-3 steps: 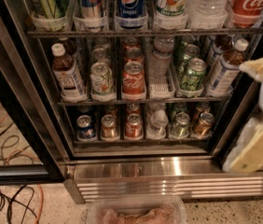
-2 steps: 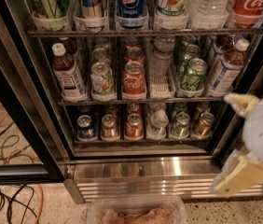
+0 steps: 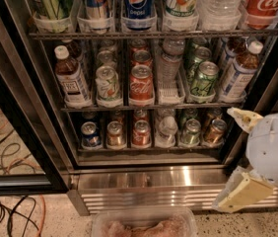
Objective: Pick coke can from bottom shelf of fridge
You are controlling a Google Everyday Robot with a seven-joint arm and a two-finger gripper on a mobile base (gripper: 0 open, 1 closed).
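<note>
Camera view: the fridge (image 3: 260,78) was seen from the front and slightly above, its tiers packed with cans and bottles over a ribbed steel base (image 3: 168,194).
Coke can: the red coke can (image 3: 141,132) stood upright at the front of its lane on the bottom shelf (image 3: 144,150), third from the left, between a gold-brown can (image 3: 115,134) and a clear bottle (image 3: 166,130).
Lookalike: a second red can (image 3: 141,85) sat one tier up, directly above it, and was not on the lowest rack.
Gripper: the gripper (image 3: 225,159) hung outside the fridge at the right edge of the picture, in front of the right door post and the steel base, roughly level with the bottom shelf.
Bearing: the coke can lay to the left of the gripper and deeper in the cabinet, well apart from it. The clear bottle, a green-and-silver can (image 3: 191,131) and a bronze can (image 3: 214,131) filled the lanes between.
Axis: the can's long axis ran vertical, while the fingers sat one above the other. By that showing, the wrist would likely need turning so they could pass either side of the can.
Fingers: the upper finger (image 3: 245,118) and the lower finger (image 3: 241,194) were spread wide, with nothing held and nothing touched.
Foreground: a clear plastic tub (image 3: 144,223) sat on the floor below the steel base, with loose cables (image 3: 6,216) to the left.
</note>
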